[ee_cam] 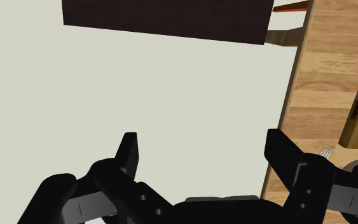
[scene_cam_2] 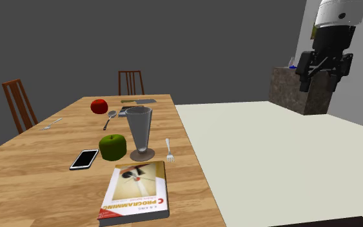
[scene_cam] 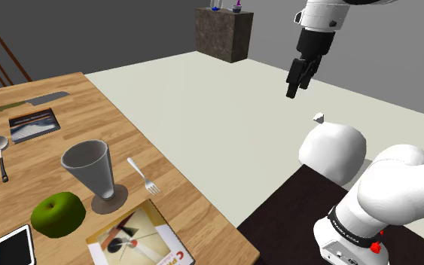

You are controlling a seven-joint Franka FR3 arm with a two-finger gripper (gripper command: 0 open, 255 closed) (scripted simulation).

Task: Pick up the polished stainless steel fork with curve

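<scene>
Dark grey walls all round, flat and plain. Below them a pale cream floor spreads wide and evenly lit. Along the shoulder view's left runs the wooden surface, warm grain, its straight edge meeting the floor. In the second exterior view a brown slatted chair sits at the surface's far end, and another chair stands along that view's left side. By the far wall, a mottled brown block stands on the floor with small coloured bits on top.
</scene>
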